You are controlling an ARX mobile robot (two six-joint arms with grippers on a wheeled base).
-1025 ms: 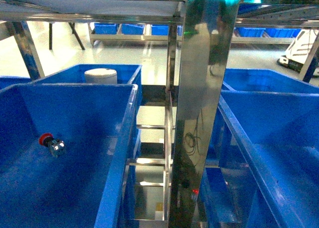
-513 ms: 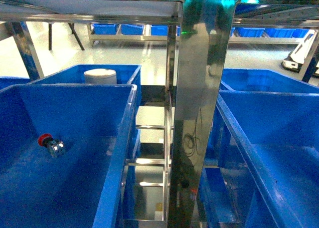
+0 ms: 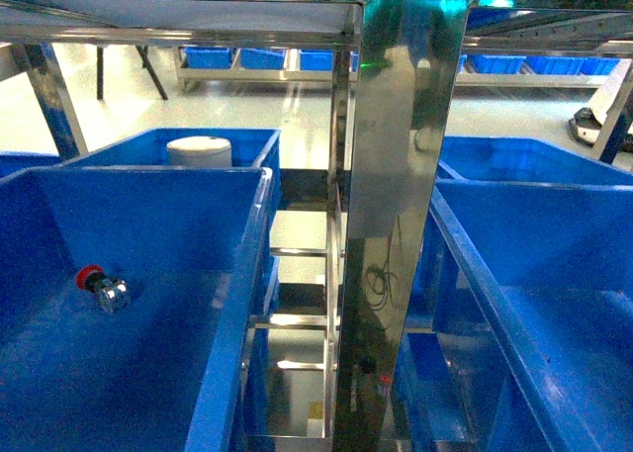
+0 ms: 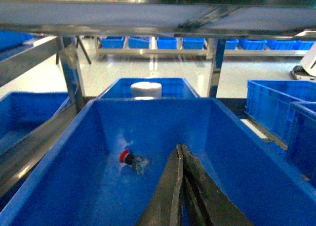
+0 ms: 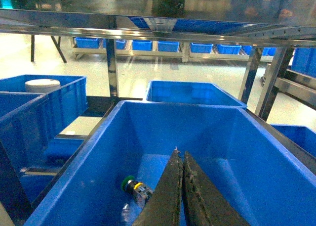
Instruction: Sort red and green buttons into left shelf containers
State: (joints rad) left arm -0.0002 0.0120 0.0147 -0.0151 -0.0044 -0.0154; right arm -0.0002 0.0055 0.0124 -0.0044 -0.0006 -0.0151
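A red-capped button (image 3: 102, 284) with a silvery body lies on the floor of the near left blue bin (image 3: 188, 373); the left wrist view shows the same button (image 4: 131, 159) in that bin (image 4: 79, 137). My left gripper (image 4: 180, 148) hangs over the bin, shut and empty, right of the button. A green-capped button (image 5: 134, 186) lies in the right blue bin (image 5: 113, 132). My right gripper (image 5: 179, 152) is shut with nothing in it, just right of the green button. Neither gripper appears in the head view.
A white cylindrical roll (image 3: 199, 151) stands in the far left bin (image 3: 252, 140). A shiny steel upright post (image 3: 396, 225) splits the head view. Steel shelf rails (image 3: 178, 27) run overhead. More blue bins (image 3: 534, 160) sit at the right and on distant racks.
The white object at the far right of the head view has slid almost out of frame. The red button and bins have barely shifted.
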